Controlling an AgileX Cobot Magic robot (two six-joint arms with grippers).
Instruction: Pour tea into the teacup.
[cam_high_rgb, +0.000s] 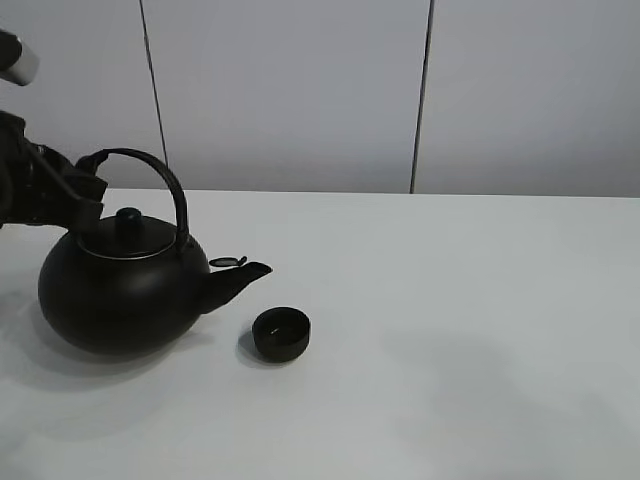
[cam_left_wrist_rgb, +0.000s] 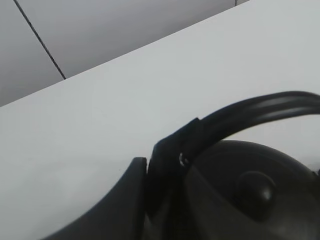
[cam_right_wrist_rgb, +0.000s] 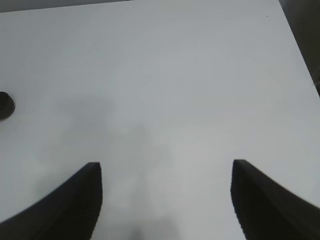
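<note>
We see the left gripper (cam_high_rgb: 82, 195) clenched on the handle (cam_high_rgb: 165, 172) of the kettle (cam_high_rgb: 120, 295), at the left of the table (cam_high_rgb: 450, 300). The teacup (cam_high_rgb: 281, 333) stands just right of the spout (cam_high_rgb: 240, 276). The right gripper (cam_right_wrist_rgb: 166, 172) hangs released.

White table (cam_high_rgb: 480, 350), pale grey wall panels (cam_high_rgb: 290, 90) behind, dark vertical seams (cam_high_rgb: 421, 100) between

Left end effector (cam_left_wrist_rgb: 150, 192) clamped, right (cam_right_wrist_rgb: 166, 200) agape
</note>
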